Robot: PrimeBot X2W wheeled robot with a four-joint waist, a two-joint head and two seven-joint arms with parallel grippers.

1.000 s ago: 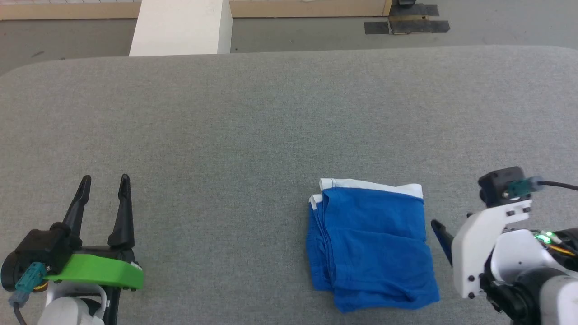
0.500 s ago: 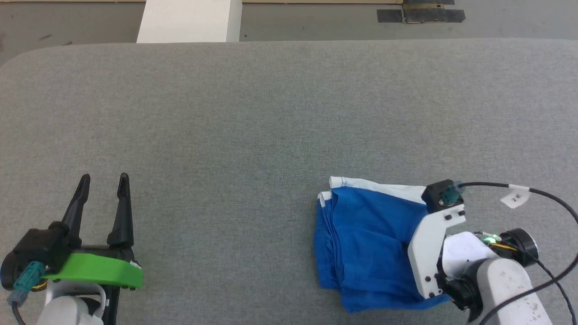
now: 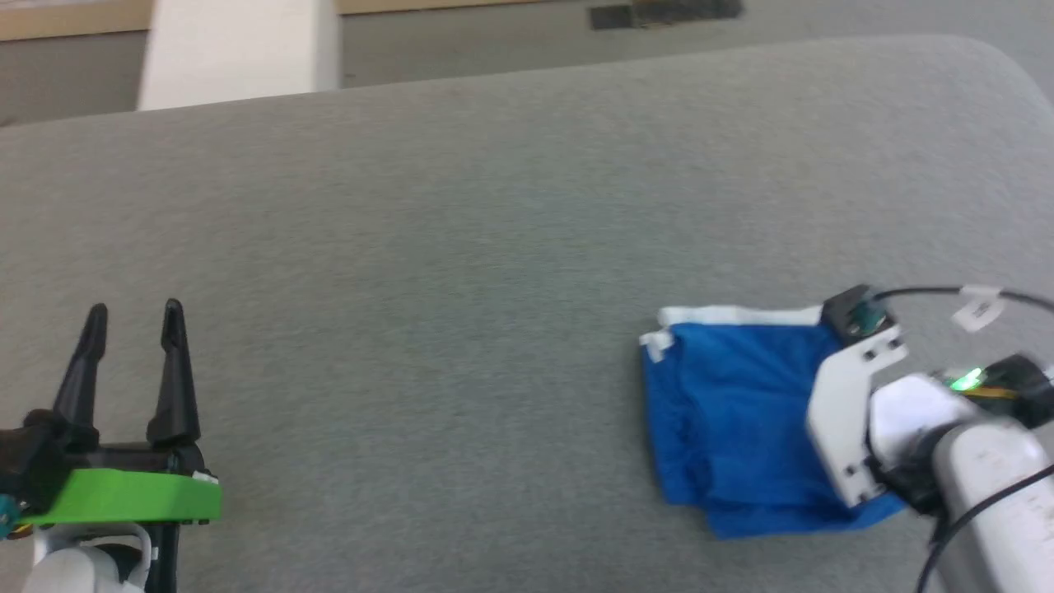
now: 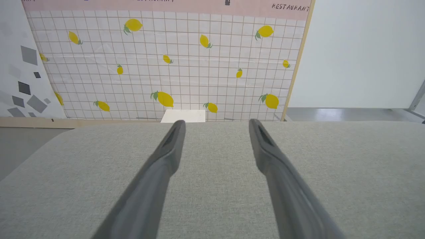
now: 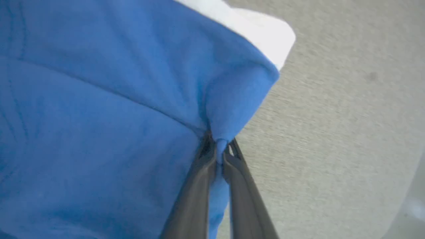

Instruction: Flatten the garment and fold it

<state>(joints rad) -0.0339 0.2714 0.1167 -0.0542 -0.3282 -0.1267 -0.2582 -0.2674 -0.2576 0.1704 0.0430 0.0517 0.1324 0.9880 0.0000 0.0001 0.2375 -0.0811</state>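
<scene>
The garment [image 3: 733,412], bright blue with a white edge along its far side, lies folded in a small stack on the grey table [image 3: 461,247] at the right. My right arm's wrist covers the stack's right edge in the head view. In the right wrist view my right gripper [image 5: 219,147] is shut on a pinch of blue cloth at the edge of the garment [image 5: 99,109], which bunches up into a peak at the fingertips. My left gripper [image 3: 132,317] stands open at the lower left, far from the garment, and the open left gripper [image 4: 215,124] has nothing between its fingers.
The grey padded table runs wide to the left and back. A white block [image 3: 230,49] stands on the floor beyond the far edge. The rounded table corner [image 3: 1005,66] lies at the far right. A lemon-patterned wall panel [image 4: 166,59] rises behind the table.
My right gripper came in over the garment's right edge and shut on the blue cloth. The head camera swung, shifting the whole picture. The left gripper stays open.
</scene>
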